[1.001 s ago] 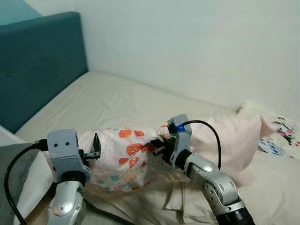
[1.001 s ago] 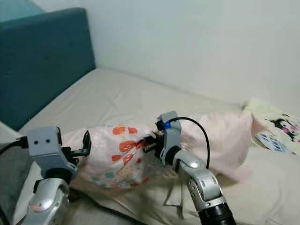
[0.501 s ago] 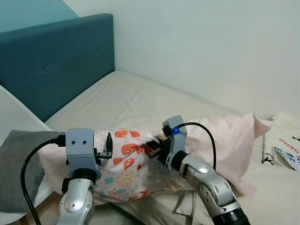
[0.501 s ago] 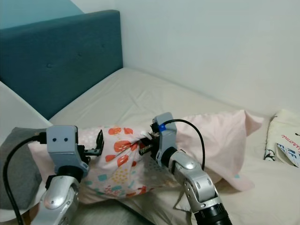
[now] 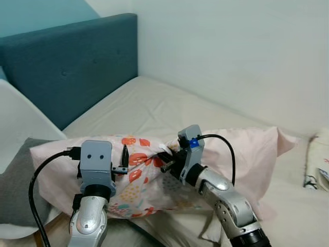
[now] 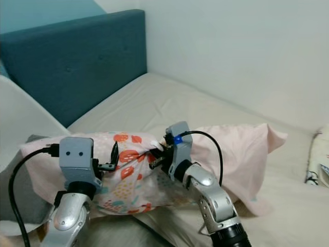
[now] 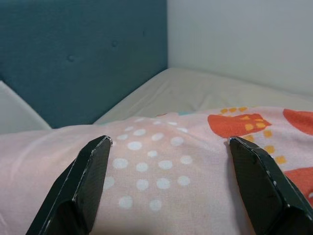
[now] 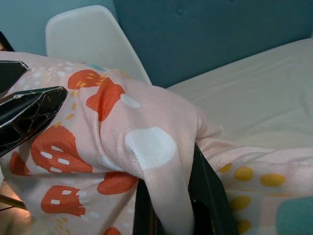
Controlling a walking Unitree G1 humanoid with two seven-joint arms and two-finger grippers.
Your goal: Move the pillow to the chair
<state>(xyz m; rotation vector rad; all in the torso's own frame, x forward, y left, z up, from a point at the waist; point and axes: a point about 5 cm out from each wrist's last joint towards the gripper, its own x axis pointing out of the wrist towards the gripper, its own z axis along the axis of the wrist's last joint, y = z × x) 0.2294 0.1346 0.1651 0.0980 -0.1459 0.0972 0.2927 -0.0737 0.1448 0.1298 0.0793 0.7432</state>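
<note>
two grippers on pillow [image 5: 154, 175], right gripper [image 8: 171, 205] apparently pinching fabric

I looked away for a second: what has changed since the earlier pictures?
The view has swung left, bringing the white chair in, and the pillow now reaches over its grey cushion. Unchanged: the right claw stays pinched on the pillow, and the left claw stays spread across it.

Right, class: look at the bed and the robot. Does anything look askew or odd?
Yes. The pillow is bunched up: the right gripper pinches a twisted fold of its cover, so the fabric puckers there. The left gripper straddles the pillow with its fingers spread wide. The pillow's far end trails on the bed.
</note>
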